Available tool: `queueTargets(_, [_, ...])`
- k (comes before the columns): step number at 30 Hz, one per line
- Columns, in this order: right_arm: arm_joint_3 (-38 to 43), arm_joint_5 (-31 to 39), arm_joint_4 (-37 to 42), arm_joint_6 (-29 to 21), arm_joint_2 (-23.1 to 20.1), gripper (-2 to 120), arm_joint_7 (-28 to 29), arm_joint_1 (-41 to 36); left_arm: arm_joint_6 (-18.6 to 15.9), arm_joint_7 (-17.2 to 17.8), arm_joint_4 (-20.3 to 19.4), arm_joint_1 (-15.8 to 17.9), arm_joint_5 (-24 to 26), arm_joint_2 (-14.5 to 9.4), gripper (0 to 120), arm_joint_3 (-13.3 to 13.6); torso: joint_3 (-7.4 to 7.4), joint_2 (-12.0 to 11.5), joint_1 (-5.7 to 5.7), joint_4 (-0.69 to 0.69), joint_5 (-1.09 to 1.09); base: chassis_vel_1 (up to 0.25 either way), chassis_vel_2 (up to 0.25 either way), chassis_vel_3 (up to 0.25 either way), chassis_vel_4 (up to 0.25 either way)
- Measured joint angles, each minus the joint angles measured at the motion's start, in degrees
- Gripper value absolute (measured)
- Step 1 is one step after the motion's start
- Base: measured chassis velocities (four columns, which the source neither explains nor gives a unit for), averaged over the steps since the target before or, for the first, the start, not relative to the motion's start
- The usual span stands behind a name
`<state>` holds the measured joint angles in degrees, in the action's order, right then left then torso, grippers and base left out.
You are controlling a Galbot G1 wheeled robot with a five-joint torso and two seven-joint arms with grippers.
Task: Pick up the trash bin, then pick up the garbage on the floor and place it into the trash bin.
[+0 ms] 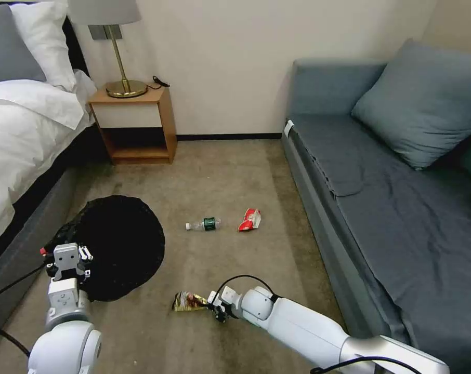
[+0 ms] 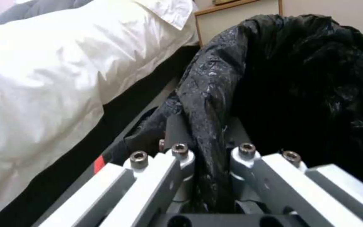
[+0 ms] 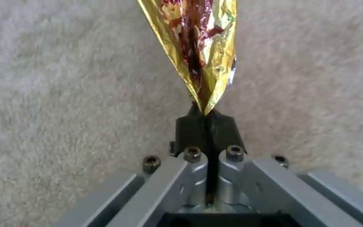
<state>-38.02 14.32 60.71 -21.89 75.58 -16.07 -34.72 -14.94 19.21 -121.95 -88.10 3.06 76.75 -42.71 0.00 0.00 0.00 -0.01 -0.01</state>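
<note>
The trash bin (image 1: 118, 244), a round bin covered in crinkly black bag, hangs at the left over the floor (image 1: 220, 182). My left gripper (image 1: 69, 267) is shut on its near rim; in the left wrist view the bag-covered rim (image 2: 209, 104) runs between the fingers (image 2: 175, 129). My right gripper (image 1: 212, 305) is shut on one end of the shiny gold snack packet (image 1: 188, 301), which the right wrist view shows as gold foil (image 3: 198, 44) pinched at its tip above the carpet. A clear bottle with a green label (image 1: 204, 224) and a red snack wrapper (image 1: 250, 219) lie mid-floor.
A bed with white bedding (image 1: 22, 135) runs along the left. A wooden nightstand (image 1: 134, 124) with a brass lamp (image 1: 123, 78) stands at the back wall. A grey sofa (image 1: 391, 197) with a cushion borders the right side.
</note>
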Motion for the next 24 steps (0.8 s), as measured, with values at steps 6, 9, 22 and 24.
queueTargets(6, [3.2,0.9,4.4,-0.2,-2.5,0,-0.3,0.6,0.5,0.0,-0.6,-1.1,-0.1,0.2,4,-0.2,0.0,0.0,0.0,0.0,0.01,0.0,0.0,0.0,0.0])
queueTargets(9, [5.3,1.6,5.4,-0.2,-3.5,0,-0.3,1.7,0.9,0.0,-0.8,-1.4,-0.1,0.2,4,-0.4,0.0,0.0,0.0,0.01,0.01,0.0,0.0,0.0,0.0])
queueTargets(22, [12.6,7.1,8.4,-1.3,-4.4,0,-0.8,8.0,1.7,-0.1,-0.9,-2.1,0.0,0.4,4,0.0,0.01,0.0,0.0,0.0,0.01,0.0,0.0,0.0,0.0])
queueTargets(24, [14.8,9.1,9.8,-1.9,-3.9,0,-0.7,11.0,1.7,-0.1,-1.1,-2.1,-0.1,0.5,4,0.4,0.0,0.0,0.0,0.02,0.0,0.0,0.0,0.0,0.0])
